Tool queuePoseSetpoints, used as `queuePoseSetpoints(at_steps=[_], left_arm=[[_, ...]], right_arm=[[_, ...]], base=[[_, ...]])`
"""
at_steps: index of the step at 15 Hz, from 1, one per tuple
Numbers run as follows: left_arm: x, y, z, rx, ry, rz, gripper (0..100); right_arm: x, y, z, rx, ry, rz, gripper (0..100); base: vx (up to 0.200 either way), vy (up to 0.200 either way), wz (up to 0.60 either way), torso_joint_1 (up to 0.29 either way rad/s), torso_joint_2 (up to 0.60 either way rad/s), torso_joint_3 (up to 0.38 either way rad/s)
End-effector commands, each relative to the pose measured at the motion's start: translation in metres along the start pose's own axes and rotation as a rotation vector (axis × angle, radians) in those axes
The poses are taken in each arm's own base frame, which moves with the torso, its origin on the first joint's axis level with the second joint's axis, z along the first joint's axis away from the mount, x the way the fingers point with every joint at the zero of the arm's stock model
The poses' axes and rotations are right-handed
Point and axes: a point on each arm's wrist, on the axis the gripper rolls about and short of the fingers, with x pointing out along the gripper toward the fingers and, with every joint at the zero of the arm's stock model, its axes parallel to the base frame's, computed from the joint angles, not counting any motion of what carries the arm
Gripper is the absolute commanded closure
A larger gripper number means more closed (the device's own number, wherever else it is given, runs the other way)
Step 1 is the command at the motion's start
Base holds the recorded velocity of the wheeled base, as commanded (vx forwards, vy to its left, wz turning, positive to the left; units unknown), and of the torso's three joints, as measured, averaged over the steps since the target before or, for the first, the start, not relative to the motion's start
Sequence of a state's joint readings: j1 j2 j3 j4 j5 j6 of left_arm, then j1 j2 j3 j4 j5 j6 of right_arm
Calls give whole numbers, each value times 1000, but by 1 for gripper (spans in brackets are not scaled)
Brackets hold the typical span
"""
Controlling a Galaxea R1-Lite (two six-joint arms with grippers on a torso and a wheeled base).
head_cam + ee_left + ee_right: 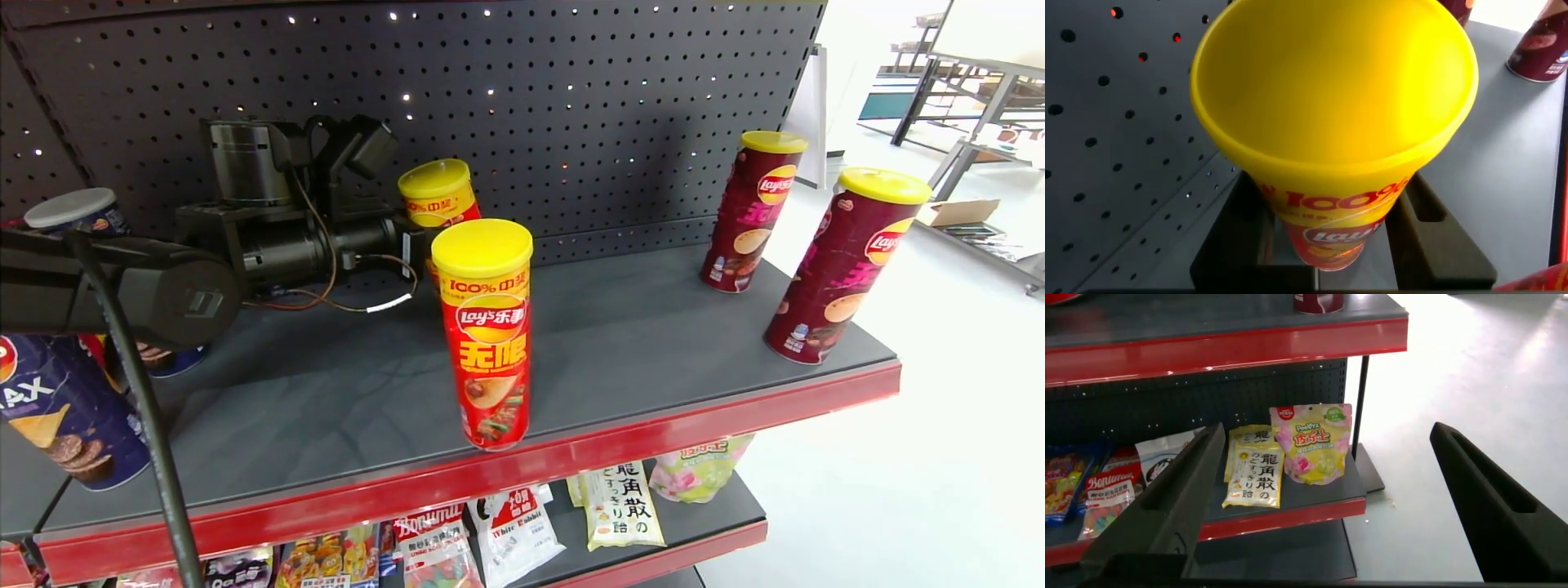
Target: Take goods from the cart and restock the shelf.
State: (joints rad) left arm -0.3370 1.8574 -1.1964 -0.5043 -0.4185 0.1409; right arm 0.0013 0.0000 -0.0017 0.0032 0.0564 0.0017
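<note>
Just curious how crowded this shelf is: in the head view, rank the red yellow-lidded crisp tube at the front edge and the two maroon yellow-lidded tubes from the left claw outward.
1. Red yellow-lidded crisp tube, at the front edge, beside the left claw.
2. Rear maroon yellow-lidded tube, farther right, towards the back.
3. Front maroon yellow-lidded tube, at the right front corner.

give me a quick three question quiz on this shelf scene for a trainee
1. True or false: the right gripper holds a can.
2. How many maroon cans stand on the grey shelf?
3. The red can in the left gripper is: A) at the back, near the pegboard; B) at the front edge; C) on the lower shelf.
Key: 1 false, it is open and empty; 2 two; 3 A.
</note>
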Motion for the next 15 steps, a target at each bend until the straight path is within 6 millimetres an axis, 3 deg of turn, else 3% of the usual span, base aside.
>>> queuePoseSetpoints(at_steps=[1, 11, 15], left_arm=[[-2, 0, 7, 2, -3, 0, 100], [-2, 0, 4, 60, 51, -10, 100], [-2, -1, 12, 52, 55, -31, 100]], right_arm=[[0, 0, 0, 0, 2, 1, 0], [0, 0, 0, 0, 2, 1, 0], [0, 0, 0, 0, 2, 1, 0]], base=[[0, 0, 0, 0, 0, 0], [0, 0, 0, 0, 0, 0], [0, 0, 0, 0, 0, 0]])
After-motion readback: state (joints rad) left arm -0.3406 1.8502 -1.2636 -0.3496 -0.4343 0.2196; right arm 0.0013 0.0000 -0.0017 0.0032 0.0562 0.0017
